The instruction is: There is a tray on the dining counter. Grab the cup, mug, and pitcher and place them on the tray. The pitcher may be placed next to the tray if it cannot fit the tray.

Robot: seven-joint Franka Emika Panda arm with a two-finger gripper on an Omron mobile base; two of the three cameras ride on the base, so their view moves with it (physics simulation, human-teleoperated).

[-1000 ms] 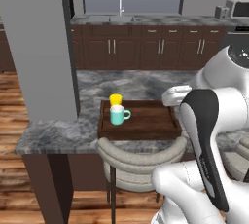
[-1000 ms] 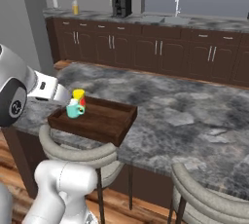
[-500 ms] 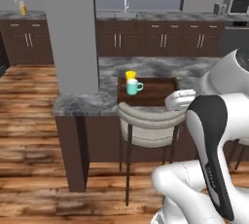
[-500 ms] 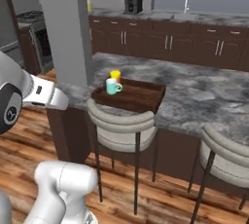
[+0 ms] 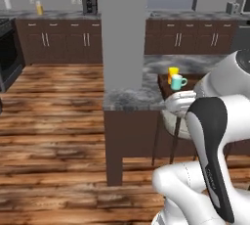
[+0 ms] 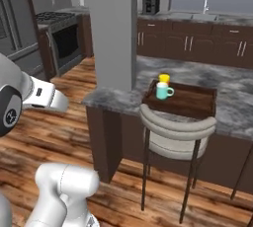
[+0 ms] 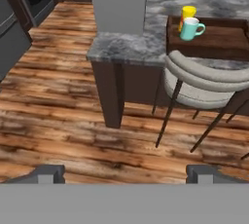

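tray (image 6: 190,103): dark brown wood, low rim, on the bench (image 6: 232,122) at its front edge, just right of the grey pillar (image 6: 111,28).
cup (image 6: 163,79): yellow, upright, in tray's far-left corner.
mug (image 6: 162,91): teal, white inside, upright in tray just in front of cup, nearly touching it; handle points right toward tray's middle.
tray room: rest of tray floor bare, right of the 2 vessels.
pitcher (image 5: 39,8): small tall yellowish cylinder on the back-wall counter far left, beside a white roll; too small to be sure what it is.
writing: none legible on cup, mug or appliances; cup marks too blurred to read.
pincer (image 7: 125,174): fingertips far apart at either side of hand view's bottom, nothing between them; aimed down at wood floor (image 7: 58,116) in front of bench.
stool (image 6: 173,137): grey curved back, thin dark legs, tucked vs bench front edge directly below tray.
bench end: left end stops at pillar, dark wood base under it; open floor beyond to the left.
vs earlier: whole scene shifted & shrank in both base views, so camera/base backed off & turned left; stove (image 6: 62,43) and more floor now in frame. Cup & mug same spots in tray. Pincer same spread as before.
coffee maker (image 6: 150,1): black, on back counter.
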